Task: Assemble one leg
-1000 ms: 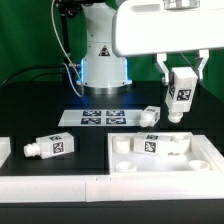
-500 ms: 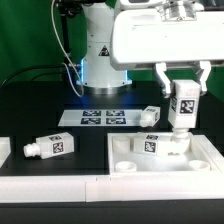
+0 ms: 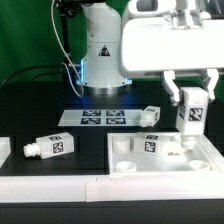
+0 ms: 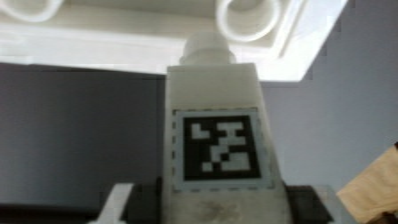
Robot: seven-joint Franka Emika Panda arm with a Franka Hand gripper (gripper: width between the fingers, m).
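Observation:
My gripper [image 3: 192, 93] is shut on a leg [image 3: 192, 113], a small white block with a black-and-white tag. It holds the leg upright, stub down, just above the right part of the big white panel [image 3: 128, 166]. In the wrist view the held leg [image 4: 217, 110] fills the middle between the fingers of the gripper [image 4: 217, 205]. Its stub points toward a round hole [image 4: 254, 14] in the panel [image 4: 134, 40]. A second leg [image 3: 150, 143] lies on the panel. A third leg [image 3: 148, 117] lies behind the panel. Another [image 3: 52, 147] lies at the exterior view's left.
The marker board [image 3: 100, 118] lies flat in front of the robot base [image 3: 103, 65]. A further white part [image 3: 4, 148] shows at the exterior view's far left edge. A white strip [image 3: 50, 188] runs along the front.
My gripper has moved toward the exterior view's right and down with the leg in it. The other parts have not moved.

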